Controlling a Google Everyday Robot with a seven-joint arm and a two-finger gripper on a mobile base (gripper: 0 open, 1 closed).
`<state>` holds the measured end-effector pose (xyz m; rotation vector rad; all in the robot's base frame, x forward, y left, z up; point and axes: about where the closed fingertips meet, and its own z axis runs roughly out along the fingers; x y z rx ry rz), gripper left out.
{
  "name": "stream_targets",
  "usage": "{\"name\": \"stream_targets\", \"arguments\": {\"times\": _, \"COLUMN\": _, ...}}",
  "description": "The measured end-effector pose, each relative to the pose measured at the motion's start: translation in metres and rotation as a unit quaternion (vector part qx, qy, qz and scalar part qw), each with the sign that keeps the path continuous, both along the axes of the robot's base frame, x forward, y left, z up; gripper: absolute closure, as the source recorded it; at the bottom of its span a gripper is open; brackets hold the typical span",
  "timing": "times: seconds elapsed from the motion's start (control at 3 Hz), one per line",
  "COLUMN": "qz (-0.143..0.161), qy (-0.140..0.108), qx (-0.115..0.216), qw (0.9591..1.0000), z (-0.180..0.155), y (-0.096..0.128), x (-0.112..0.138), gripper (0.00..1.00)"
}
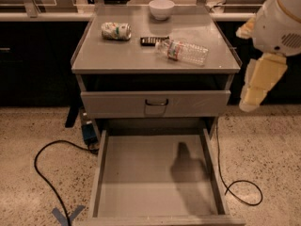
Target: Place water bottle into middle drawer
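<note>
The water bottle is clear with a white cap and a red-green label. It lies on its side on the grey cabinet top, right of centre. The middle drawer is pulled out wide below and shows a bare flat floor. My gripper hangs down at the right, beside the cabinet's right edge. It is higher than the cabinet top, apart from the bottle, and nothing shows in it. Its shadow falls on the drawer floor.
A crushed white-green can, a white bowl and a small dark object also lie on the cabinet top. A closed drawer front with a dark handle sits above the open drawer. Black cables lie on the speckled floor on both sides.
</note>
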<state>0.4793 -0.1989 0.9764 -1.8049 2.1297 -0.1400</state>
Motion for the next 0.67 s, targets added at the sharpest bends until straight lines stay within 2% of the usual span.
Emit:
{"name": "stream_targets", "arguments": {"times": 0.33, "qz": 0.033, "qy": -0.026, "qx": -0.014, "qw": 0.999, "z": 0.008, "y": 0.014, "x": 0.042, "gripper": 0.0}}
{"name": "stream_targets", "arguments": {"times": 0.67, "qz": 0.042, "qy": -0.064, "qx": -0.015, "qw": 0.9969, "z": 0.023, "y": 0.018, "x": 0.094, "gripper": 0.0}}
